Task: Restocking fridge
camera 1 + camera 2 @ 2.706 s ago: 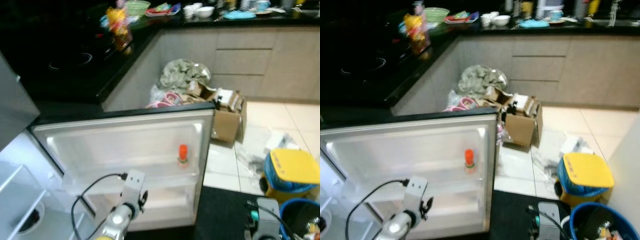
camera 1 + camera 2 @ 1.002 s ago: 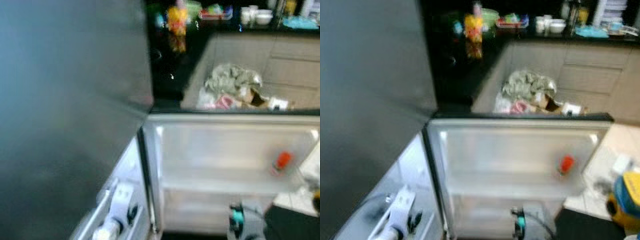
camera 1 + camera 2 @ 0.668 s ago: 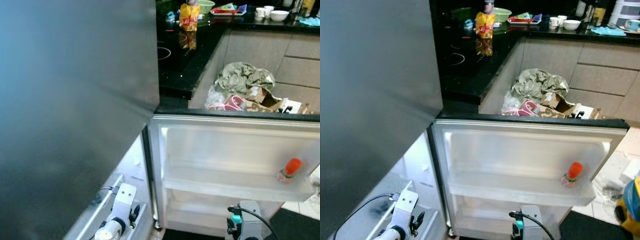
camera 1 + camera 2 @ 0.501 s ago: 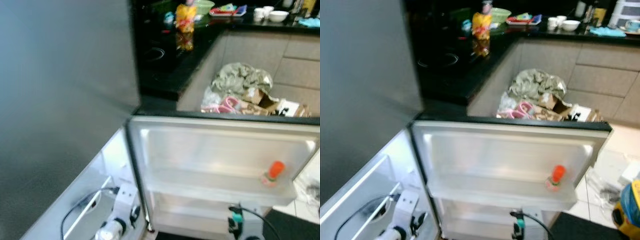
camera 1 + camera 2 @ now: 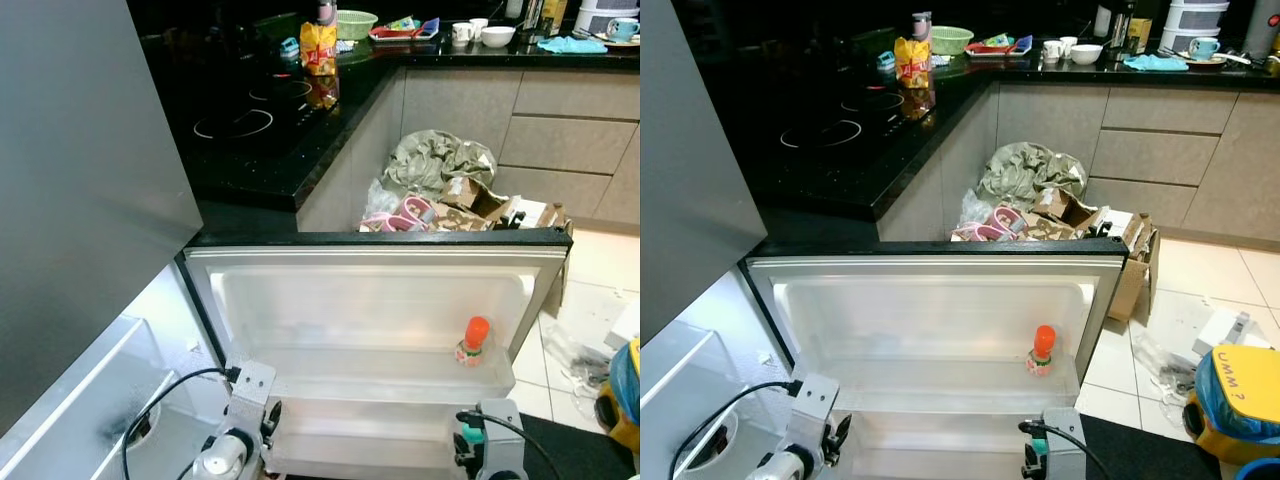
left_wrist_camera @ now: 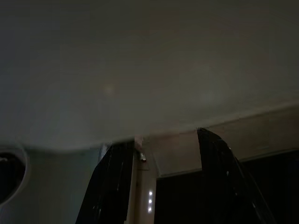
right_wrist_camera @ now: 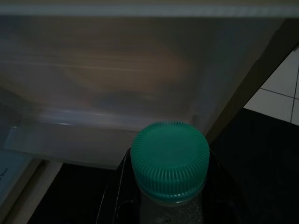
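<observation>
while your right tool (image 7: 163,205) stays low at the foot of the open fridge door (image 5: 370,300), it is clamped on a bottle with a green cap (image 7: 169,164), the cap pointing up toward the door's shelves. that is the relation your next move turns on: the bottle stands upright in the tool, and the door shelf (image 5: 400,372) lies above and ahead of it, toward the door's inner face. you are already under the door's lower right part, so the right arm is the nearer one; i judge the move to be a lift and a short reach forward over the shelf's front lip.

on that same shelf, near its right end, a small bottle with an orange cap (image 5: 471,340) stands upright against the door's inner wall. your bottle sits below it and slightly toward the door's free edge, so you would do well to aim left of it, where the shelf is bare.

your left tool (image 6: 161,177) hangs low by the hinge side of the door, its two black fingers (image 6: 112,182) apart with nothing between them, pointing at a pale fridge surface. the left arm's wrist (image 5: 240,420) shows at the bottom edge of the door's hinge corner, cable looping beside it.

behind the door, the black desk (image 5: 260,130) carries a yellow packet (image 5: 318,48) near its far edge, and a cardboard box (image 5: 1120,250) with rubbish sits on the tiled floor (image 5: 1220,270) beyond the door's top edge.
</observation>
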You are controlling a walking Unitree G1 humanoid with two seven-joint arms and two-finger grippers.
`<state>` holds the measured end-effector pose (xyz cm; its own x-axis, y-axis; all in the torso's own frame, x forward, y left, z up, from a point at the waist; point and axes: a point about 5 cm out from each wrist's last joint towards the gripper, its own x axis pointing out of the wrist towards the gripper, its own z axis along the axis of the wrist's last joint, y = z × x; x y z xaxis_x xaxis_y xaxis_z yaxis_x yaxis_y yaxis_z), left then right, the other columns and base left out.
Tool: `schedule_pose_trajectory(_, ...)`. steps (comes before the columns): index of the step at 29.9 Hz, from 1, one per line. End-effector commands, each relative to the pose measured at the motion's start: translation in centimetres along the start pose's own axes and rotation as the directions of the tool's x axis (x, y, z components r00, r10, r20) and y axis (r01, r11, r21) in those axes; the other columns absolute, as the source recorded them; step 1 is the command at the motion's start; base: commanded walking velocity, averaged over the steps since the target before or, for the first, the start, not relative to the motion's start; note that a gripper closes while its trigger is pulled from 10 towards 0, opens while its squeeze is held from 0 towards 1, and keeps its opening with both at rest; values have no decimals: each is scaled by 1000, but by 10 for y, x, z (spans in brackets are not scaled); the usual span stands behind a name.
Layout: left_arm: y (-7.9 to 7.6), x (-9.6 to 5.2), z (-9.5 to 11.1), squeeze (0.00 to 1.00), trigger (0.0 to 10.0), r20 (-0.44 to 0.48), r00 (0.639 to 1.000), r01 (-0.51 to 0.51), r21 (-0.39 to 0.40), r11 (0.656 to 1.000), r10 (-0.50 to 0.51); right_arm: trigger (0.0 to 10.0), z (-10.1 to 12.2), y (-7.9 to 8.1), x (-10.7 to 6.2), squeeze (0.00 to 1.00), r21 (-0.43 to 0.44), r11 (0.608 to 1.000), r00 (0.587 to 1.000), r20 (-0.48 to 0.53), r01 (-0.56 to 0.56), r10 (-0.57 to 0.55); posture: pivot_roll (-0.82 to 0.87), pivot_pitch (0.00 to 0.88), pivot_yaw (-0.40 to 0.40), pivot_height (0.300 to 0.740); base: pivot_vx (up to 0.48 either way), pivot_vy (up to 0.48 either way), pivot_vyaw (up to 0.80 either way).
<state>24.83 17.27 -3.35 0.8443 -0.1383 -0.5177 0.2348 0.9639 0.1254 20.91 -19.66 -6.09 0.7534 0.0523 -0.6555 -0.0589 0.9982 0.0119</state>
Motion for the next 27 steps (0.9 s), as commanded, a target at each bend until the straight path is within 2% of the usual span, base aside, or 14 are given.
schedule_pose_trajectory(1, 5, -3, -6, 0, 10000, -21, 1000, -11, 0, 1000, 11, 10000, 9, 5, 3, 0, -12, 1000, 999, 42, -25, 25, -83, 5, 47, 740, 0, 0, 0)
schedule_pose_trajectory(2, 6, -3, -6, 0, 10000, -20, 1000, -18, -5, 1000, 18, 10000, 13, 16, 4, 0, -34, 994, 993, 58, -104, 106, -85, 4, 48, 740, 0, 0, 0)
schedule_pose_trajectory(6, 9, -2, -5, 0, 10000, -20, 999, -35, -30, 999, 34, 10000, 20, 26, 6, 0, -65, 982, 979, 85, -179, 184, -84, 6, 49, 740, 0, 0, 0)
schedule_pose_trajectory(9, 12, -1, -3, 0, 10000, -20, 999, -41, -43, 998, 41, 10000, 30, 38, 6, 0, -172, 952, 954, 118, -252, 274, -76, 12, 44, 740, 0, 0, 0)
schedule_pose_trajectory(17, 14, -2, -2, 0, 10000, -18, 999, -50, -45, 998, 49, 10000, 38, 38, 8, 0, -159, 952, 948, 140, -262, 285, -69, 21, 43, 735, 0, 0, 0)
schedule_pose_trajectory(27, 13, -1, 0, 0, 10000, -5, 999, -33, -50, 998, 33, 10000, 42, 40, 8, 0, -168, 942, 937, 151, -290, 315, -70, 37, 44, 695, 0, 0, 0)
